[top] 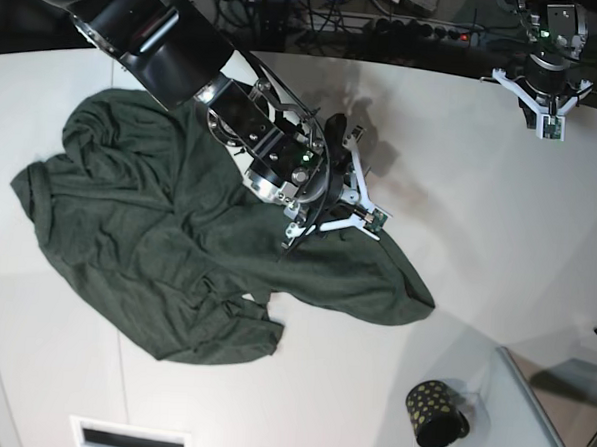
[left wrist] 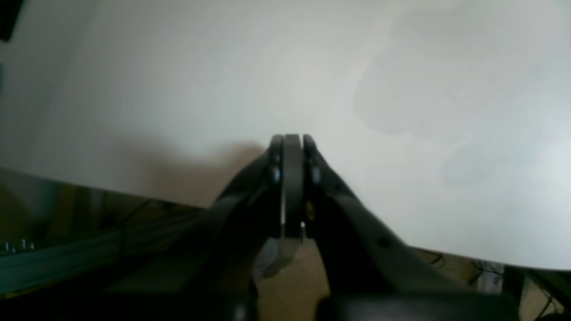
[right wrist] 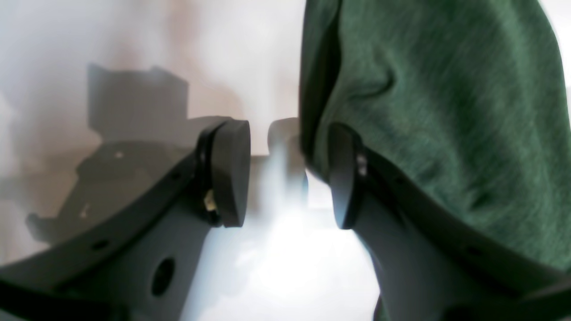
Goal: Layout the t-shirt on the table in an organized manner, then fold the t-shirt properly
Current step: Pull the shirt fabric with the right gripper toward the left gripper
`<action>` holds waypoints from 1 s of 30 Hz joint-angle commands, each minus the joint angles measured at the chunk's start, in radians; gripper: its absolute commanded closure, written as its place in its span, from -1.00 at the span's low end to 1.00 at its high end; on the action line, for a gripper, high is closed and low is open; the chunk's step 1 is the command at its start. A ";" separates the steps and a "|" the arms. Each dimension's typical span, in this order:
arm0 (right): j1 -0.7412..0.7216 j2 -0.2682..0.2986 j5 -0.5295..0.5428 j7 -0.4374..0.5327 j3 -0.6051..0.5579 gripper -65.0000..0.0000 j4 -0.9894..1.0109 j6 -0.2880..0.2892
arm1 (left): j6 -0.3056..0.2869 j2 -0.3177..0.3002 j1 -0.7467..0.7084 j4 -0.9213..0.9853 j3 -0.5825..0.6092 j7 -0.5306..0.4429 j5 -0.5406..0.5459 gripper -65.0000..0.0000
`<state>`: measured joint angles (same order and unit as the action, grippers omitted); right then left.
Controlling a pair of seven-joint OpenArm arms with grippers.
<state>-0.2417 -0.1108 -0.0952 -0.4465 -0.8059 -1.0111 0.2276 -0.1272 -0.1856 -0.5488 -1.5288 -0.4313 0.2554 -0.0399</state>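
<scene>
Your t-shirt (top: 167,247) lies crumpled across the left and centre of the table (top: 499,224) in the base view. Your right gripper (right wrist: 290,178) hovers at its upper right edge, fingers apart, the fabric's edge between them; green fabric drapes past the right-hand finger (right wrist: 345,178). Your left gripper (left wrist: 292,147) is pressed together, empty, at upper right. A black dotted cup (top: 434,416) stands lower right.

No legible text, labels, brand marks, numbers or signs appear in any view; all visible surfaces are unmarked or too blurred.
</scene>
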 commanded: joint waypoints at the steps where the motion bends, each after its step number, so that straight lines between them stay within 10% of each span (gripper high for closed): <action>1: -0.026 -0.016 -0.002 0.022 0.003 0.17 0.005 -0.004 | 0.008 -0.007 -0.003 -0.012 -0.002 -0.020 0.004 1.00; 8: -0.068 -0.028 -0.002 0.078 0.001 0.19 0.122 -0.029 | 0.008 -0.007 -0.003 -0.011 -0.002 -0.020 -0.001 1.00; 13: -0.058 -0.030 -0.002 0.067 0.001 1.00 0.125 -0.024 | 0.008 -0.007 0.000 -0.011 -0.002 -0.020 -0.001 1.00; 25: 0.069 -0.033 0.004 -0.085 -0.355 0.98 -0.236 -0.026 | 0.008 -0.013 0.006 -0.022 -0.002 -0.020 -0.002 1.00; 30: 0.066 -0.042 0.004 -0.084 -0.363 0.45 -0.248 -0.029 | 0.008 -0.013 0.006 -0.020 -0.002 -0.020 -0.002 1.00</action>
<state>-0.1600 -0.1329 -0.0898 -0.5488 -1.1709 -1.2350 0.2058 -0.1291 -0.1867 -0.5377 -1.5318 -0.4267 0.2523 -0.0437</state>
